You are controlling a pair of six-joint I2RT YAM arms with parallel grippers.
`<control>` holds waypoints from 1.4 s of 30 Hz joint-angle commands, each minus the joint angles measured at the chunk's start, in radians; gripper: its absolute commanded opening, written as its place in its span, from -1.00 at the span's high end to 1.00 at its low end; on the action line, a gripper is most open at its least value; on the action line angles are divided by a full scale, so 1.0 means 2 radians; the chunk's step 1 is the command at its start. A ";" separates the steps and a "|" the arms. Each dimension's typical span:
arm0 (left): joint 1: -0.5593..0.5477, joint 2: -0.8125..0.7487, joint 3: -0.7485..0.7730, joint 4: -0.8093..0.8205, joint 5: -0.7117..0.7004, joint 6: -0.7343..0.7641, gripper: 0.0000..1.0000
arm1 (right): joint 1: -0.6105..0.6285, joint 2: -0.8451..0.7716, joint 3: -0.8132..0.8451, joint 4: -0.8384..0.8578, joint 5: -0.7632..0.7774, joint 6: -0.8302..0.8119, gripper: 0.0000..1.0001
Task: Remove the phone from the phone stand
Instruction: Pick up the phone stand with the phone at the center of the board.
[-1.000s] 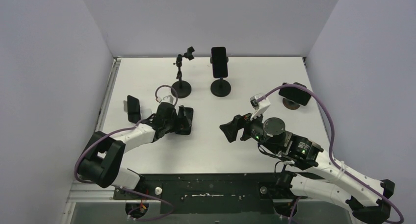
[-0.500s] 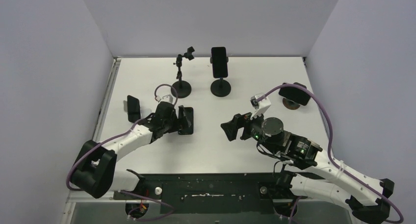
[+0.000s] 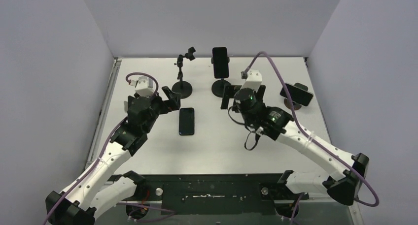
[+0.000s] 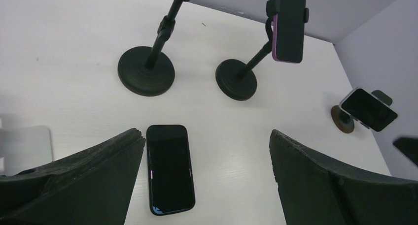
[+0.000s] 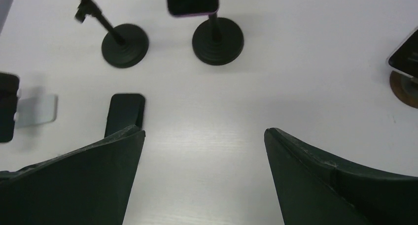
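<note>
A black phone [image 3: 220, 62] is clamped upright in a black stand [image 3: 221, 88] at the back; it also shows in the left wrist view [image 4: 289, 23] and the right wrist view [image 5: 192, 1]. Another black phone [image 3: 186, 121] lies flat on the table, screen up, and is seen from the left wrist [image 4: 170, 168] and the right wrist [image 5: 125, 112]. My left gripper [image 3: 166, 99] is open and empty, raised to the left of the flat phone [image 4: 205, 136]. My right gripper [image 3: 241, 93] is open and empty, just in front of the stand's base [image 5: 204, 132].
An empty clamp stand [image 3: 182, 89] stands left of the phone stand. A third phone on a small round stand [image 3: 296, 94] sits at the right. A grey plate [image 5: 37, 109] lies near the table's left edge. Walls close in on three sides.
My left gripper has drawn up from the flat phone and back to the left. My right arm has swung from the table's middle to the back stand.
</note>
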 commanded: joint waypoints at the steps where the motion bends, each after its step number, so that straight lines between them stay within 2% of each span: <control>1: -0.004 -0.025 -0.046 0.069 0.037 0.014 -0.95 | -0.139 0.037 0.048 -0.010 -0.096 -0.021 -1.00; 5: -0.003 -0.058 -0.074 0.100 0.073 0.029 -0.95 | -0.235 0.019 0.015 0.004 -0.106 -0.007 -1.00; 9: -0.001 -0.070 -0.073 0.091 0.086 0.032 -0.95 | -0.421 -0.003 -0.039 0.023 -0.200 0.035 -0.99; 12: -0.001 -0.078 -0.076 0.096 0.115 0.041 -0.95 | -0.463 -0.015 -0.076 0.050 -0.182 0.059 -0.98; 16: -0.012 -0.083 -0.080 0.109 0.137 0.050 -0.94 | -0.523 -0.064 -0.156 0.152 -0.159 0.090 -0.96; 19: -0.023 -0.088 -0.083 0.113 0.137 0.055 -0.94 | -0.553 -0.074 -0.186 0.202 -0.118 0.076 -0.93; 22: -0.025 -0.091 -0.086 0.116 0.152 0.056 -0.94 | -0.585 -0.044 -0.161 0.210 -0.131 0.019 -0.93; 24: -0.025 -0.090 -0.083 0.112 0.159 0.058 -0.93 | -0.603 -0.011 -0.151 0.225 -0.161 0.006 -0.93; 29: -0.030 -0.092 -0.080 0.104 0.163 0.063 -0.94 | -0.665 0.015 -0.184 0.363 -0.309 0.007 -0.85; 32: -0.036 -0.092 -0.077 0.105 0.169 0.065 -0.93 | -0.663 0.034 -0.192 0.422 -0.370 -0.004 -0.82; 35: -0.040 -0.093 -0.078 0.107 0.176 0.068 -0.94 | -0.645 0.045 -0.185 0.475 -0.394 0.014 -0.80; 38: -0.041 -0.087 -0.077 0.101 0.172 0.074 -0.94 | -0.650 0.069 -0.149 0.482 -0.393 0.016 -0.80; 42: -0.041 -0.083 -0.076 0.096 0.167 0.075 -0.94 | -0.666 0.090 -0.135 0.467 -0.402 -0.034 -0.82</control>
